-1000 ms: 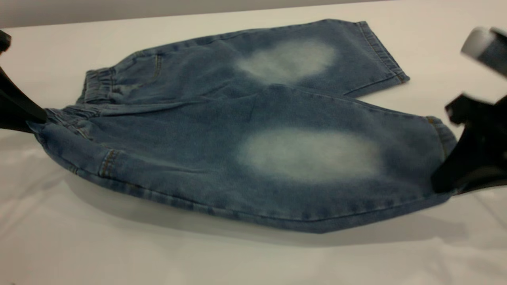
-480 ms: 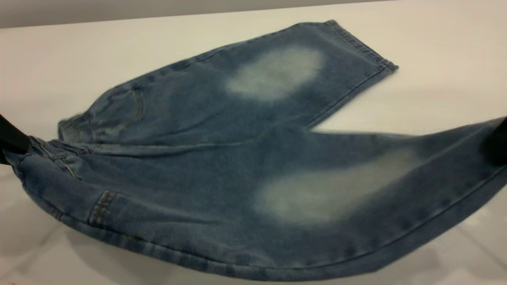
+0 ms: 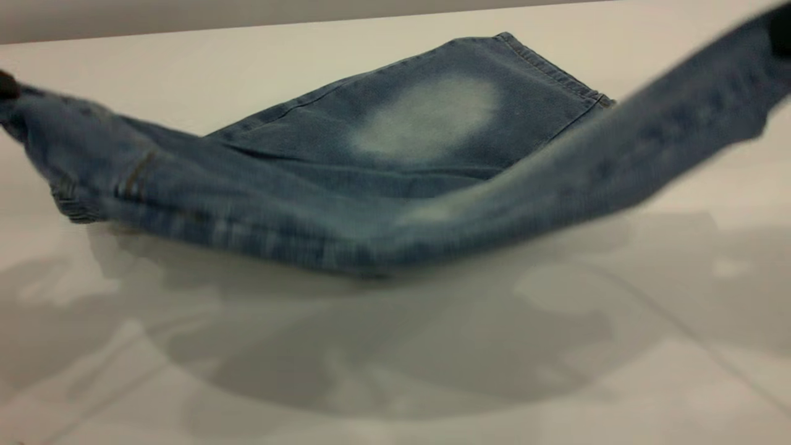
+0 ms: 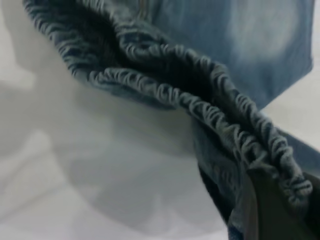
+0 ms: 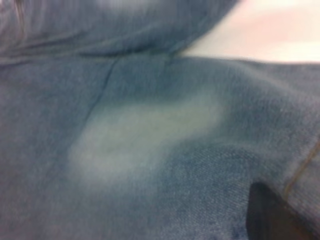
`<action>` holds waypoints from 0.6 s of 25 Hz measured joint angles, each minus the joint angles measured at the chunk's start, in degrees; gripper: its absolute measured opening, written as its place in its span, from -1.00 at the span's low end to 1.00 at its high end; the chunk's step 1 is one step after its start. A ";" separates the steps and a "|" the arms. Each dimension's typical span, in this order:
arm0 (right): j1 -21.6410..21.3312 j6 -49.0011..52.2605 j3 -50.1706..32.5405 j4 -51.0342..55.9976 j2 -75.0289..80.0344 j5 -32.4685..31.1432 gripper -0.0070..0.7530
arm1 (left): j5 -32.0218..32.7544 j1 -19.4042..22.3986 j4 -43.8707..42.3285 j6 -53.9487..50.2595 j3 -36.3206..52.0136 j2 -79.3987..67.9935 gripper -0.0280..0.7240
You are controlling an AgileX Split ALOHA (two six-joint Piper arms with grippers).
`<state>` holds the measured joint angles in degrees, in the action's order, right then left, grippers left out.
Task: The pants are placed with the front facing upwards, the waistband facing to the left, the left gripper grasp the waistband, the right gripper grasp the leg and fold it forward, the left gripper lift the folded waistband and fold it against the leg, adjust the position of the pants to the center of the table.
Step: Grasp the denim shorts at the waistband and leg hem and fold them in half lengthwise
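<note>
Nearest the exterior camera the table [image 3: 395,358] is lying bare under shadow. Above it the pants [image 3: 346,228] are hanging as a sagging band — left gripper [image 3: 6,85] clenching the waistband [image 4: 220,120] at the left edge, right gripper [image 3: 780,28] gripping the leg [image 3: 649,154] raised at upper right. Farther back, the other leg [image 3: 426,117] is lying flat.

Soft, even light falls from above, and the white tabletop [image 3: 680,371] is bright without harsh glare. Beneath the pants [image 3: 426,117] lies a broad, diffuse grey shadow with paler blotches in it. In the exterior view the raised near fold smears with motion blur, while the flat far part stays fairly sharp. The right wrist view is hazy throughout; the left wrist view shows the waistband [image 4: 215,105] crisply.
</note>
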<state>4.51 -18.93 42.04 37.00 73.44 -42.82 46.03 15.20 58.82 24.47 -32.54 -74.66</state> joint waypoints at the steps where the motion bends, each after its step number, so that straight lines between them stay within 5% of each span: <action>1: 0.00 -0.72 1.04 0.71 1.19 0.40 -0.94 | -0.71 0.00 1.22 0.00 0.00 -0.05 -0.61; 15: 1.84 -8.46 22.22 12.93 25.49 2.48 -0.94 | -17.23 0.00 13.31 -1.30 -0.05 -0.10 -0.61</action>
<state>6.35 -27.39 64.27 49.93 98.93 -40.34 28.80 15.20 72.12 23.18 -32.59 -74.76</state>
